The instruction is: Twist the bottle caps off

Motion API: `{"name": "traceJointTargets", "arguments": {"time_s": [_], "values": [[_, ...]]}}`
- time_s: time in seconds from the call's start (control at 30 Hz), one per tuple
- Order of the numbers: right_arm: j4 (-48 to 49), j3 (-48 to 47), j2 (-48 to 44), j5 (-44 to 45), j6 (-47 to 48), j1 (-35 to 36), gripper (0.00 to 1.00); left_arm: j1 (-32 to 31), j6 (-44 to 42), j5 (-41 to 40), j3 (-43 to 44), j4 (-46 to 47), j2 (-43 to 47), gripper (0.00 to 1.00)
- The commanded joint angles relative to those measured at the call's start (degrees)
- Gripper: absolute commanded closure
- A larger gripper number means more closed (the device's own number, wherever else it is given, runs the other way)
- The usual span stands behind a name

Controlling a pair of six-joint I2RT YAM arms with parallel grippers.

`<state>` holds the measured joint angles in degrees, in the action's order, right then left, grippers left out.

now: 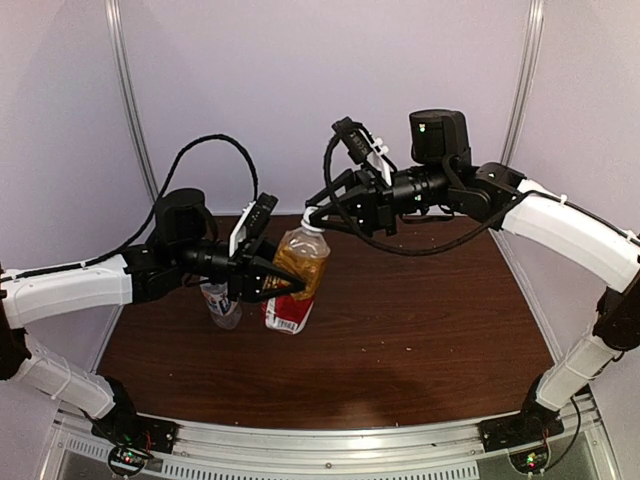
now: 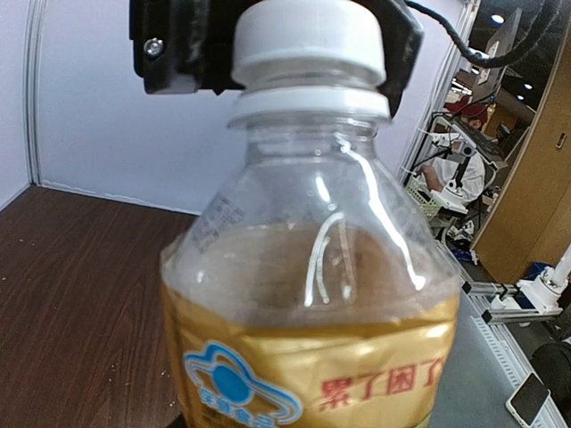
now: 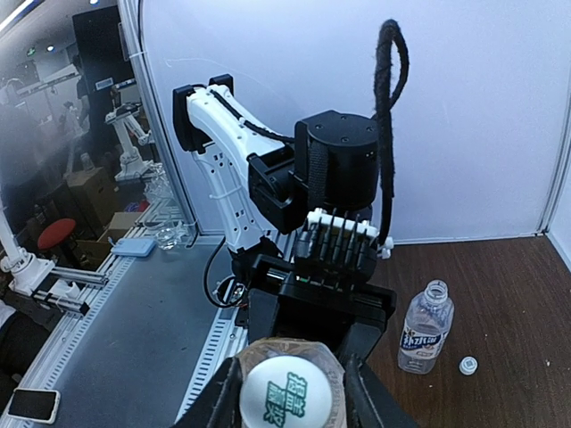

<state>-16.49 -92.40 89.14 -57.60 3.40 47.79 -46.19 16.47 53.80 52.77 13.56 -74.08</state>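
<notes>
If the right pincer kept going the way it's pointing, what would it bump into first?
The white cap of the amber bottle. The right pincer has a finger on each side of it, so it would likely push onto that cap at once.

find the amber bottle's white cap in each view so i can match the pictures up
top external: just above centre, the cap tops the amber bottle.
left wrist: top centre, seen side-on.
right wrist: bottom centre, seen from above, green print on it.
shared landmark: the right gripper's fingers, black, on either side of the cap.
</notes>
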Motion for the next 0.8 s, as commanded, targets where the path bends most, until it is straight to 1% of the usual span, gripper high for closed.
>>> {"name": "traceJointTargets", "arguments": {"time_s": [0.0,0.23,0.3,0.4,0.5,0.63,0.7,0.77], "values": [[-0.1,1.6,-1.3,5.7,-2.7,-0.7,0.58,-0.9,-0.8,1.5,0.1,6.6,0.3,0.61],[1.6,3.8,-4.9,8.9,-6.2,-0.7,0.33,-0.8,-1.5,-3.1,0.2,5.3,0.3,0.61],[1.3,4.3,-6.2,10.4,-6.8,-0.6,0.28,-0.7,-1.6,-4.9,0.3,4.9,0.3,0.61],[1.0,4.2,-7.7,14.3,-8.8,-0.5,0.25,-0.7,-2.3,-8.5,0.8,3.6,0.2,0.61],[1.1,3.3,-8.2,19.3,-13.4,-0.1,0.23,-0.7,-3.4,-12.2,1.5,1.6,-0.1,0.61],[1.8,1.7,-8.3,31.8,-22.2,1.1,0.23,-0.7,-4.3,-17.8,2.4,-0.7,-0.8,0.61],[0.3,0.5,-7.8,38.1,-24.3,1.9,0.23,-0.8,-4.3,-20.5,2.6,-1.1,-0.9,0.61],[-1.2,-0.5,-7.0,42.5,-25.5,2.5,0.22,-0.9,-4.1,-23.4,2.6,-1.3,-0.8,0.60]]}}
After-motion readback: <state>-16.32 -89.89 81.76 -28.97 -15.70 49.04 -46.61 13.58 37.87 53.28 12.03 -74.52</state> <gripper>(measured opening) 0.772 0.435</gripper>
